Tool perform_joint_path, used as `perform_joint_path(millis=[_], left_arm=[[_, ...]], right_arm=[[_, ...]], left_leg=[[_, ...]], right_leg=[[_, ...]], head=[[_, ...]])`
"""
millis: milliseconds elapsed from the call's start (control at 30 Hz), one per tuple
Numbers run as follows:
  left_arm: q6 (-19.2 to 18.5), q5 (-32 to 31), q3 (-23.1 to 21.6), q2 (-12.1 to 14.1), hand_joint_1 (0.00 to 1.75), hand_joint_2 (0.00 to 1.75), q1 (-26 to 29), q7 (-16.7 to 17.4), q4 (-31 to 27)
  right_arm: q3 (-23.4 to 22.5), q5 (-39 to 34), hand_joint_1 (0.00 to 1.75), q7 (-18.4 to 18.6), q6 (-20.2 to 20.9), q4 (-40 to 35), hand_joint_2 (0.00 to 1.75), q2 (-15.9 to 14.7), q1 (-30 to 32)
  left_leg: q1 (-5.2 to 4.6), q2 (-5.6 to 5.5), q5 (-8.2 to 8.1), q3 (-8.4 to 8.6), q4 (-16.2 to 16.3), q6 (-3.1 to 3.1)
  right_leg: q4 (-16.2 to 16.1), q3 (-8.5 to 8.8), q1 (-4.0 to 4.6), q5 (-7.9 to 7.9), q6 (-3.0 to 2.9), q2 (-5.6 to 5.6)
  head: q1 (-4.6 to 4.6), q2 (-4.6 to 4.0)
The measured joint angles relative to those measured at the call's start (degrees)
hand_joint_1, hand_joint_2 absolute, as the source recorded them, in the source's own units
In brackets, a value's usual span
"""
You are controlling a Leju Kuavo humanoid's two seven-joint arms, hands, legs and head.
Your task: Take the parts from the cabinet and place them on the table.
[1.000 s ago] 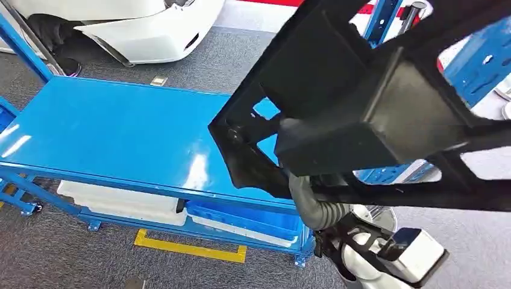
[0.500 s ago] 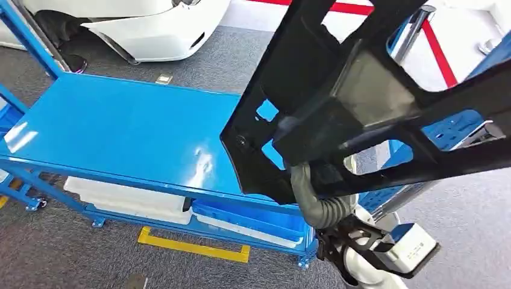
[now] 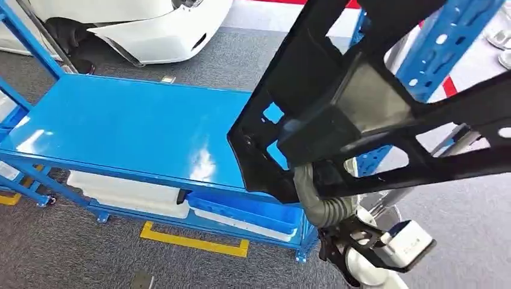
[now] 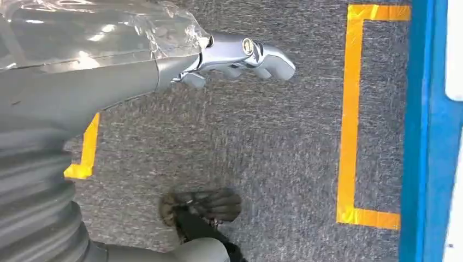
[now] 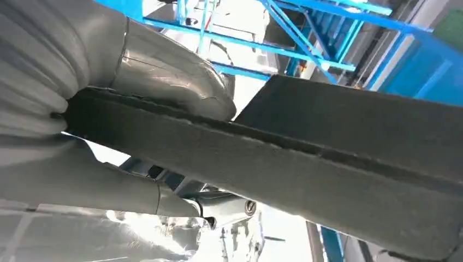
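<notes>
Right robot hand [image 5: 131, 103] is clamped on the black part [image 3: 361, 114], held above the blue desk [image 3: 120, 132] end. Left robot hand [image 4: 109, 60] hangs empty, fingers apart. Advise lowering level, clear of the desk edge.

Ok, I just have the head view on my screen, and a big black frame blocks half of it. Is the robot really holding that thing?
Observer: Yes. In the right wrist view the right hand grips an edge of the black part, with the thumb on one side and the fingers on the other.
Operator: Is the other hand helping?
Observer: No. The left hand hangs over grey carpet and holds nothing.
Operator: Anything odd about that hand?
Observer: Clear plastic film is wrapped over it.
</notes>
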Motion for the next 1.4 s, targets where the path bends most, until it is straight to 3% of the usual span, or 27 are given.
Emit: perform_joint_path(millis=[33, 100, 167, 200, 233, 333, 400, 433, 500, 533, 567, 633, 700, 767, 800, 867, 900, 933, 1000, 1033, 1067, 1133, 1200, 1233, 1267, 1300, 1400], left_arm=[[0.04, -0.35, 0.0, 0.0, 0.0, 1.75, -0.05, 0.39, -0.07], [0.52, -0.37, 0.0, 0.0, 0.0, 1.75, -0.08, 0.81, -0.09], [0.74, -0.46, 0.0, 0.0, 0.0, 1.75, -0.2, 0.87, -0.13], [0.74, -0.52, 0.0, 0.0, 0.0, 1.75, -0.44, 0.89, -0.24], [0.74, -0.7, 0.0, 0.0, 0.0, 1.75, -0.81, 0.89, -0.26], [0.7, -0.92, 0.02, 0.0, 0.0, 1.75, -1.0, 0.96, -0.33], [0.55, -1.05, 0.02, 0.0, 0.0, 1.75, -0.92, 1.09, -0.37], [0.48, -1.22, 0.02, 0.0, 0.0, 1.75, -1.06, 1.09, -0.44], [0.48, -1.42, 0.02, 0.0, 0.0, 1.75, -1.18, 1.09, -0.55], [0.46, -1.46, 0.02, 0.0, 0.0, 1.75, -1.17, 1.09, -0.55], [0.46, -1.55, 0.02, 0.0, 0.0, 1.75, -1.14, 1.09, -0.55], [0.46, -1.7, 0.02, 0.0, 0.0, 1.75, -1.07, 1.11, -0.55], [0.46, -2.08, 0.02, 0.0, 0.0, 1.75, -1.11, 1.11, -0.57], [0.52, -2.53, 0.02, -0.02, 0.0, 1.75, -1.12, 1.18, -0.81], [0.59, -2.82, 0.04, -0.02, 0.0, 1.75, -1.16, 1.24, -0.85], [0.64, -3.45, 0.04, -0.02, 0.0, 1.75, -1.16, 1.59, -0.85], [0.68, -3.63, 0.07, 0.0, 0.0, 1.75, -1.13, 1.72, -0.85], [0.68, -3.93, 0.09, 0.04, 0.0, 1.75, -1.07, 1.97, -0.87], [0.66, -4.5, 0.07, 0.04, 0.0, 1.75, -1.21, 2.21, -1.07], [0.66, -4.65, 0.07, 0.04, 0.0, 1.75, -1.32, 2.38, -1.07], [0.66, -4.78, 0.09, 0.04, 0.0, 1.75, -1.37, 2.47, -1.07], [0.66, -5.05, 0.09, 0.04, 0.0, 1.75, -1.36, 2.53, -1.09], [0.66, -5.14, 0.09, 0.04, 0.0, 1.75, -1.43, 2.53, -1.11], [0.68, -5.24, 0.09, 0.04, 0.0, 1.75, -1.56, 2.53, -1.16], [0.66, -5.35, 0.11, 0.02, 0.0, 1.75, -1.72, 2.53, -1.22], [0.66, -5.46, 0.2, 0.02, 0.0, 1.75, -1.73, 2.53, -1.29], [0.68, -5.59, 0.68, 0.02, 0.0, 1.75, -1.57, 2.53, -1.31]], right_arm=[[0.0, 0.2, 1.75, 0.3, -0.33, 0.0, 1.75, -0.07, 0.13], [0.0, 0.44, 1.75, 0.7, -0.57, 0.0, 1.75, -0.17, 0.42], [0.0, 0.5, 1.75, 0.83, -0.83, 0.0, 1.75, -0.26, 0.53], [0.0, 0.66, 1.75, 0.85, -0.92, -0.02, 1.75, -0.33, 0.57], [-0.02, 0.76, 1.75, 0.92, -1.01, -0.07, 1.75, -0.39, 0.65], [-0.04, 1.0, 1.75, 1.33, -1.16, -0.09, 1.75, -0.59, 0.7], [-0.07, 1.11, 1.75, 1.7, -1.27, -0.15, 1.75, -0.72, 0.93], [-0.07, 1.16, 1.75, 1.81, -1.31, -0.24, 1.75, -0.83, 1.02], [-0.07, 1.25, 1.75, 1.92, -1.33, -0.28, 1.75, -0.96, 1.1], [-0.07, 1.25, 1.75, 1.92, -1.33, -0.28, 1.75, -1.07, 1.26], [-0.07, 1.25, 1.75, 1.94, -1.33, -0.28, 1.75, -1.11, 1.44], [-0.07, 1.25, 1.75, 2.12, -1.33, -0.28, 1.75, -1.18, 1.63], [-0.07, 1.25, 1.75, 2.36, -1.33, -0.33, 1.75, -1.22, 1.62], [-0.07, 1.25, 1.75, 2.67, -1.44, -0.63, 1.75, -1.22, 1.62], [-0.07, 1.29, 1.75, 2.82, -1.57, -0.81, 1.75, -1.25, 1.6], [-0.07, 1.33, 1.75, 3.13, -1.81, -0.92, 1.75, -1.29, 1.64], [-0.07, 1.4, 1.75, 3.41, -1.97, -0.96, 1.75, -1.31, 1.74], [-0.07, 1.46, 1.75, 3.52, -2.1, -1.01, 1.75, -1.36, 1.83], [-0.09, 1.55, 1.75, 3.63, -2.21, -1.18, 1.75, -1.36, 2.02], [-0.09, 1.57, 1.75, 3.67, -2.27, -1.18, 1.75, -1.38, 2.17], [-0.09, 1.57, 1.75, 3.69, -2.29, -1.18, 1.75, -1.38, 2.41], [-0.09, 1.57, 1.75, 3.71, -2.29, -1.18, 1.75, -1.38, 2.74], [-0.09, 1.42, 1.75, 3.74, -2.29, -1.18, 1.75, -1.38, 2.83], [-0.09, 1.22, 1.75, 3.76, -2.27, -1.2, 1.75, -1.38, 2.87], [-0.09, 1.0, 1.75, 3.78, -2.27, -1.31, 1.75, -1.4, 2.89], [-0.09, 0.94, 1.75, 3.89, -2.25, -1.33, 1.75, -1.38, 2.95], [-0.13, 0.85, 1.75, 3.96, -2.16, -1.4, 1.75, -1.4, 3.02]], left_leg=[[-0.12, 0.0, -1.71, -0.67, 3.65, -0.02], [-0.25, 0.0, -0.74, 1.09, 4.25, 0.21], [-0.46, 0.01, 2.51, 6.41, -2.86, 0.74], [-0.67, 0.09, 3.74, 10.64, -8.94, 1.17], [-0.89, 0.35, 2.49, 12.96, -13.15, 1.46], [-1.5, 0.34, 3.67, 12.58, -13.96, 1.69], [-0.88, 0.65, 4.98, 11.84, -14.82, 2.57], [-0.99, 0.74, 5.59, 11.14, -14.82, 2.84], [-1.11, 0.73, 6.69, 9.58, -14.8, 3.41], [-1.19, 0.73, 7.24, 8.85, -14.76, 3.48], [-1.25, 0.73, 7.78, 8.05, -14.65, 3.5], [-1.35, 0.71, 8.82, 6.41, -14.42, 3.39], [-1.45, 0.65, 9.66, 5.4, -14.04, 3.21], [-1.61, 0.63, 10.3, 4.64, -13.77, 2.74], [-1.4, 0.61, 11.0, 4.49, -13.77, 2.36], [-1.09, 0.55, 11.81, 4.38, -14.07, 1.74], [-1.7, 0.12, 11.78, 4.32, -13.69, 1.41], [-1.45, -0.22, 10.24, 3.25, -12.31, 1.31], [-1.35, -0.12, 3.28, 1.01, -5.0, 0.68], [-1.08, -0.09, 0.53, 0.11, -0.62, 0.46], [-0.86, -0.07, -0.73, -0.4, 2.84, 0.21], [-0.33, -0.03, 1.42, 1.15, 3.6, -0.29], [0.31, 0.06, 5.39, 6.48, -3.51, -0.92], [0.76, 0.1, 5.26, 10.0, -8.72, -1.3], [0.23, 0.0, 3.42, 11.72, -12.2, -1.46], [0.04, -0.25, 3.46, 11.22, -11.92, -0.19], [-0.08, -0.23, 4.38, 10.15, -12.2, 1.25]], right_leg=[[0.03, -0.58, 0.16, 0.41, -0.07, -0.15], [0.14, -1.71, 0.46, 1.23, -0.11, -0.27], [0.31, -2.74, 0.6, 1.96, 0.02, -0.27], [0.42, -3.15, 0.61, 2.39, 0.23, -0.27], [0.48, -3.47, 0.75, 2.71, 0.56, -0.36], [0.26, -3.48, 0.5, 4.07, 1.68, -0.61], [0.36, -3.85, 0.5, 4.18, 2.36, -0.44], [1.87, -4.52, 0.46, 1.68, 2.65, -0.05], [9.71, -6.91, 0.37, -5.39, 2.9, 0.05], [13.75, -7.76, 0.33, -7.68, 2.95, 0.05], [16.84, -8.15, 0.33, -8.27, 2.94, 0.06], [16.54, -5.97, 0.35, -5.07, 2.71, 0.12], [8.1, 0.18, 0.53, -1.77, 2.05, 0.21], [-1.12, 5.89, 1.05, -3.91, 1.07, 0.51], [-2.03, 6.07, 1.18, -4.02, 1.13, 0.51], [-1.91, 5.61, 1.54, -3.28, 0.88, 0.5], [-3.15, 5.14, 1.0, -2.3, 0.48, 0.25], [-3.18, 5.3, 0.73, -1.6, 0.35, -0.08], [-3.4, 4.05, 0.82, -0.54, -0.41, -0.2], [-3.1, 3.31, 0.89, -0.11, -0.35, -0.22], [-2.78, 2.49, 0.88, 0.29, -0.28, -0.3], [-1.92, 0.68, 0.64, 1.03, -0.02, -0.37], [-0.56, -1.42, 0.19, 1.57, 0.55, -0.36], [0.36, -2.38, 0.07, 1.79, 0.91, -0.36], [1.11, -3.26, 0.36, 1.92, 1.26, -0.31], [1.3, -3.49, 0.39, 2.31, 1.78, -0.4], [1.31, -3.86, 0.18, 3.63, 3.02, -0.27]], head=[[-0.35, 0.02], [-0.85, 0.02], [-1.07, 0.02], [-1.22, 0.02], [-1.44, 0.02], [-1.35, 0.0], [-1.05, 0.02], [-0.98, 0.02], [0.18, 0.02], [0.55, 0.02], [0.79, 0.0], [1.58, 0.0], [2.28, 0.0], [2.74, 0.02], [2.61, 0.02], [2.89, 0.02], [3.2, 0.0], [3.3, 0.0], [2.05, 0.02], [1.84, 0.02], [1.75, 0.0], [1.42, 0.02], [1.29, 0.02], [1.16, 0.02], [0.63, 0.0], [0.48, 0.02], [1.29, 0.0]])
